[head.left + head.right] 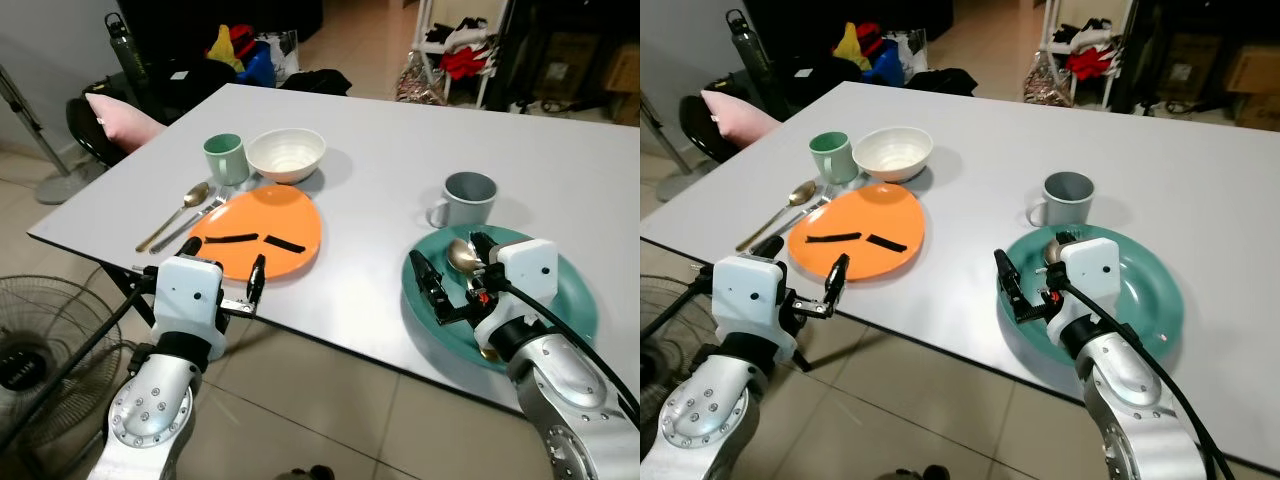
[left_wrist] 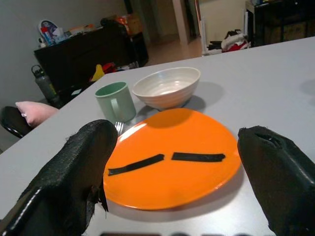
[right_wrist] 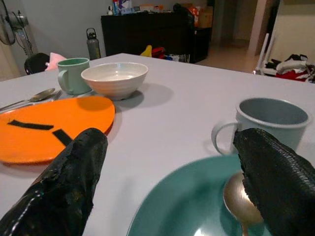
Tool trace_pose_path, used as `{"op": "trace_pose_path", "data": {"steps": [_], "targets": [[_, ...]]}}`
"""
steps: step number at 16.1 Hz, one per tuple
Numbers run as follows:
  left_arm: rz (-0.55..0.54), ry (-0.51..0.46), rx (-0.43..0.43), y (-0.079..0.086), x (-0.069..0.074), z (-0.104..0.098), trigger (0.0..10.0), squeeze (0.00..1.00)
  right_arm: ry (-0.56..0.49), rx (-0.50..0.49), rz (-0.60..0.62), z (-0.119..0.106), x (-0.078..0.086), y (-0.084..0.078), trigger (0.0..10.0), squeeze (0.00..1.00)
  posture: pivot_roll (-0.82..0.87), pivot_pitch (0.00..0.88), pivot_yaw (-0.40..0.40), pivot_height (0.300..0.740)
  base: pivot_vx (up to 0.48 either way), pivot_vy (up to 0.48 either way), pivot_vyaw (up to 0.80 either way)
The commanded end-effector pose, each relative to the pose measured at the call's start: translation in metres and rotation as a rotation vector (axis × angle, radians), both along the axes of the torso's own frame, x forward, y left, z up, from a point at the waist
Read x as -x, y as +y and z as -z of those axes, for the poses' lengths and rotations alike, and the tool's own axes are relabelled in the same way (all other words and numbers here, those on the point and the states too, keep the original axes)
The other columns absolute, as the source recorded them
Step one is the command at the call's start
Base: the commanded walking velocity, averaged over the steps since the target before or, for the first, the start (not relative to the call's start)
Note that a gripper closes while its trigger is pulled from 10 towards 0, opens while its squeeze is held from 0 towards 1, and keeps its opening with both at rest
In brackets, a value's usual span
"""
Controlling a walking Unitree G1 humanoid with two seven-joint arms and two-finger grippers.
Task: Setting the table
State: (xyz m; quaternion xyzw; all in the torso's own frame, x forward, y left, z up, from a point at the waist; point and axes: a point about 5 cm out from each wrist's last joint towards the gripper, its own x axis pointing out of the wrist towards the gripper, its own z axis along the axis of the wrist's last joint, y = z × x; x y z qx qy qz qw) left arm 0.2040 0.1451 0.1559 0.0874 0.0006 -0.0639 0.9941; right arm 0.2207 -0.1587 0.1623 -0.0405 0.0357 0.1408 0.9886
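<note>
Currently we list, at the near right edge of the white table (image 1: 380,150): one round teal plate (image 1: 570,300), its rim at or slightly over that edge, holding one metal spoon (image 1: 463,257), bowl upward. Our right gripper (image 1: 452,272) hangs just above this plate, fingers spread wide and gripping nothing; the spoon's bowl lies between them, its handle hidden under the wrist.

Behind the plate, just beside its far rim: one grey ceramic mug (image 1: 466,199), handle toward the left.

At the near left edge: one round orange plate (image 1: 258,232) bearing two black strips. Our left gripper (image 1: 222,274) hovers at the table edge before it, fingers likewise apart and empty.

Left of the orange plate, lying side by side: one gold-toned spoon (image 1: 176,213) and one silver fork (image 1: 193,221). Behind it: one pale green mug (image 1: 227,158) and one white ribbed bowl (image 1: 287,154), close together.

Off the table: one pink cushion (image 1: 118,117) on a dark chair; one black floor fan (image 1: 40,340).

Risks, as we judge them:
- The spoon is thin and flat on a glazed plate; closing on it may skid it away or scrape the plate.
- Pressing down could tip or push the teal plate off the near edge.
- Swinging the right gripper outward may knock the grey mug.
</note>
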Motion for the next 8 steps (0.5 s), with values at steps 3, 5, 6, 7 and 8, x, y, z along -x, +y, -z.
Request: {"op": "trace_pose_path", "data": {"steps": [3,5,6,7,8], "targets": [[-0.011,-0.016,0.007,0.001,0.005,-0.002,10.0,0.00,-0.012,-0.053,-0.026,-0.002,-0.004,0.002,10.0,1.00,-0.07,0.000,0.093,0.740,0.000,0.000,0.80],[-0.012,-0.003,0.003,0.001,0.010,-0.001,10.0,0.00,0.001,-0.079,-0.051,-0.002,-0.006,0.004,10.0,1.00,-0.05,0.000,0.081,0.740,0.000,0.000,0.80],[-0.011,0.001,0.003,0.001,0.013,-0.001,10.0,0.00,0.007,-0.085,-0.070,0.000,-0.006,0.007,10.0,1.00,-0.04,0.000,0.077,0.740,0.000,0.000,0.80],[-0.013,0.002,0.004,0.001,0.015,-0.001,10.0,0.00,0.011,-0.091,-0.081,0.000,-0.006,0.008,10.0,1.00,-0.04,0.000,0.073,0.740,0.000,0.000,0.80],[-0.018,0.003,0.005,0.002,0.016,-0.001,10.0,0.00,0.016,-0.103,-0.094,0.001,-0.007,0.011,10.0,1.00,-0.04,0.000,0.073,0.740,0.000,0.000,0.80]]}}
